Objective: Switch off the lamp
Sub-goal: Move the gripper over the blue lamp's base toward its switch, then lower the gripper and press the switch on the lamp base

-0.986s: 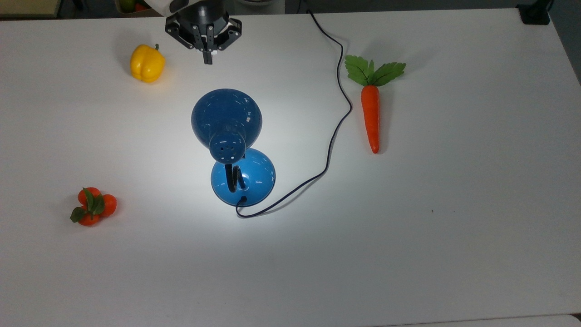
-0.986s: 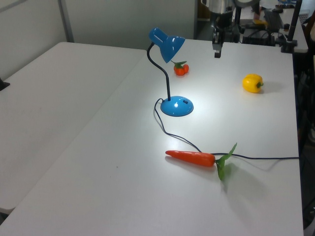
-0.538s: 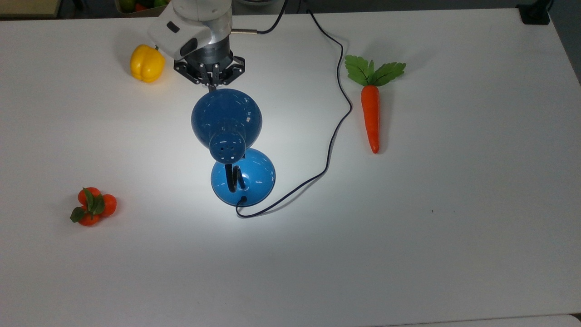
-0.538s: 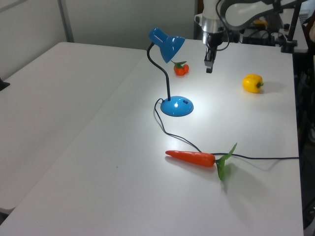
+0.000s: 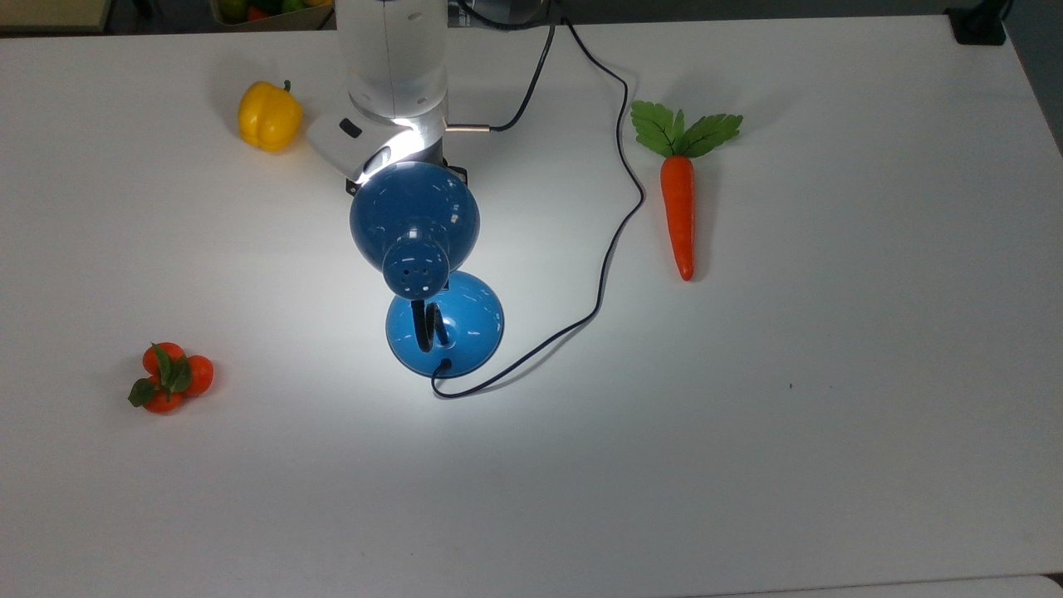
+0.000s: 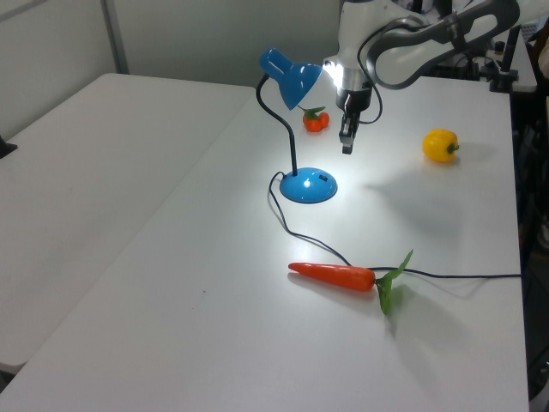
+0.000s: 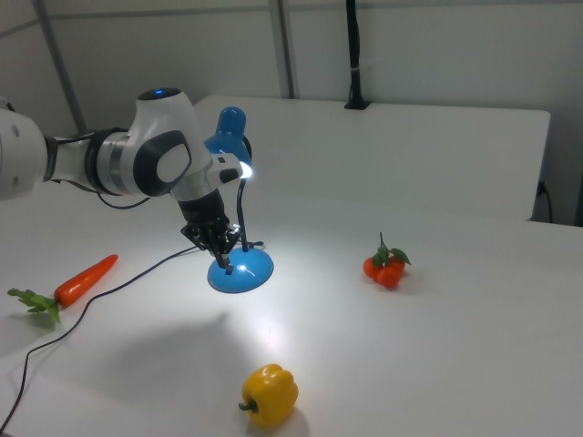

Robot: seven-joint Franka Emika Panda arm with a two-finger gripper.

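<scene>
In the top view, going left to right, a cluster of small tomatoes [image 5: 169,378] was seen at about 8 o'clock on the white table [image 5: 830,415], a yellow bell pepper [image 5: 269,115] at about 10 o'clock, and the lamp [image 5: 423,266] near the centre, lit, with a bright patch cast on the table around it. Its domed shade lay just at 12 o'clock of its round base, and its dark cord [image 5: 619,208] ran from the base out to 3 o'clock and then up to the far edge. A carrot [image 5: 679,195] was laid at about 2 o'clock of the lamp, well apart from it.

The white arm was reached in from 12 o'clock, its wrist bent downward just beside the shade. In the left view the gripper [image 6: 346,142] was pointed at the table, held above it and at 1 o'clock of the base; the fingers appeared drawn together with nothing between them. In the right view the gripper [image 7: 221,258] was seen just above the base's edge.

No legible writing was seen.
</scene>
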